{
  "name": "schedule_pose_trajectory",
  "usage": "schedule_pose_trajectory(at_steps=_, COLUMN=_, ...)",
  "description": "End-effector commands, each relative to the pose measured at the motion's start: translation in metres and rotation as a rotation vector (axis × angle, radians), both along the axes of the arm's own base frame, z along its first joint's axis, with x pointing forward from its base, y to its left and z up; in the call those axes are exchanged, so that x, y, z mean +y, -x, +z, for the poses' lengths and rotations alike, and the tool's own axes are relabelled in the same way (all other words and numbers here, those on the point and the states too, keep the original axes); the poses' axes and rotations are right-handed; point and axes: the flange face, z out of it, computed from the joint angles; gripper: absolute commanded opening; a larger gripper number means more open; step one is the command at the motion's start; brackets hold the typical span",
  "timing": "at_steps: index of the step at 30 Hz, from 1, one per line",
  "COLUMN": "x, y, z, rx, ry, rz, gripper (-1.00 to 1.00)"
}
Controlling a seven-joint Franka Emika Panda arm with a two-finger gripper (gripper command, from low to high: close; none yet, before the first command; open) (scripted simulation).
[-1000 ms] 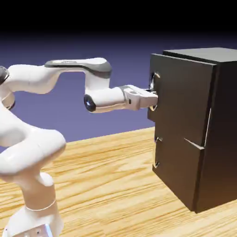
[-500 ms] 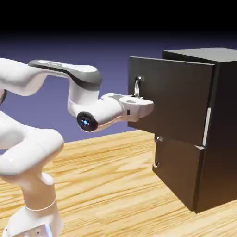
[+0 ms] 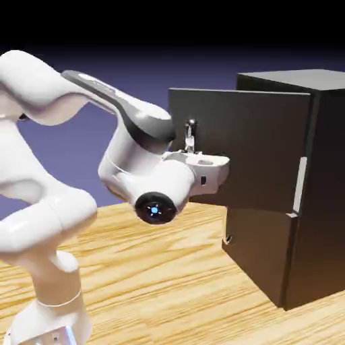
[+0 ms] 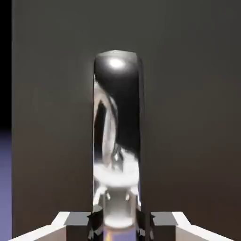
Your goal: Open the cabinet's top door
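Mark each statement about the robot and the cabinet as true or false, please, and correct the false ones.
1. The top door stands open, swung out from the cabinet. True.
2. The lower door is also swung wide open. False: it lies against the cabinet's front.
3. The gripper has its two fingertips on either side of the top door's handle. True.
4. The top door's handle has a dull wooden surface. False: it is shiny, like metal, and shows reflections.
5. The cabinet stands on a table with a wood-grain top. True.
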Motion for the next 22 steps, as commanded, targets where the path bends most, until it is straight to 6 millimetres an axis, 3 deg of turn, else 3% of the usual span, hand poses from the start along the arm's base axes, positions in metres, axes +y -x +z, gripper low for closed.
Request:
schedule_pose_trajectory(at_steps=1, x=-0.008, y=0.000, z=0.000, rx=0.000, ry=0.000, rz=0.024, gripper=-1.00)
schedule_pose_trajectory(at_steps=10, x=-0.078, y=-0.005, z=0.000, rx=0.000, ry=0.000, rz=0.263, gripper=-1.00)
schedule_pose_trajectory(at_steps=20, x=-0.148, y=-0.029, z=0.000, rx=0.000, ry=0.000, rz=0.513, gripper=-1.00)
schedule_pose_trajectory(at_steps=21, x=-0.148, y=-0.029, z=0.000, rx=0.000, ry=0.000, rz=0.513, gripper=1.00)
schedule_pose_trajectory(at_steps=22, x=-0.148, y=-0.029, z=0.000, rx=0.000, ry=0.000, rz=0.513, gripper=1.00)
